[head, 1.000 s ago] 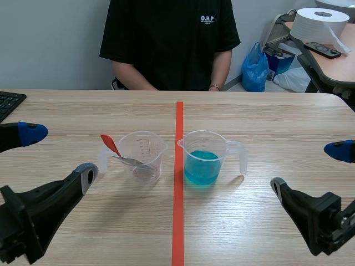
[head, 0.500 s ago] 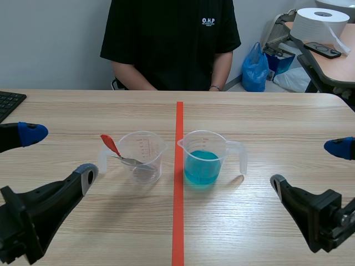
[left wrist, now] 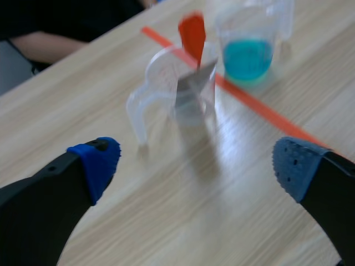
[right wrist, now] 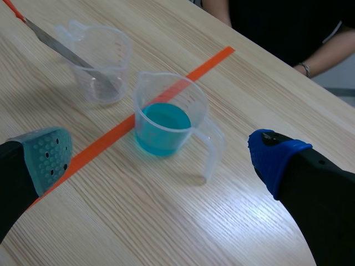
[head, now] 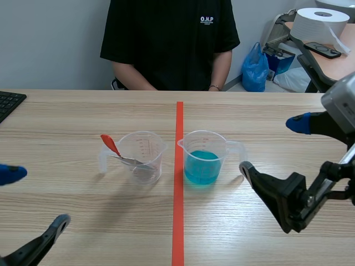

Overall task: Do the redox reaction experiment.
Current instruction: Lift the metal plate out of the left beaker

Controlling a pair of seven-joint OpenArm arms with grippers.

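Change: right hand [head: 273,146] has swung in from right, spread apart, now near handle of blue-liquid cup [head: 202,160]; left hand [head: 36,198] has dropped back near, also apart; cup at middle of surface [head: 266,116], just right of tape [head: 178,221]; handle grasp likely next.

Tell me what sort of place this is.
Likely an office or lab room: a black keyboard on the light wooden table, and a large white paper roll on a side desk.
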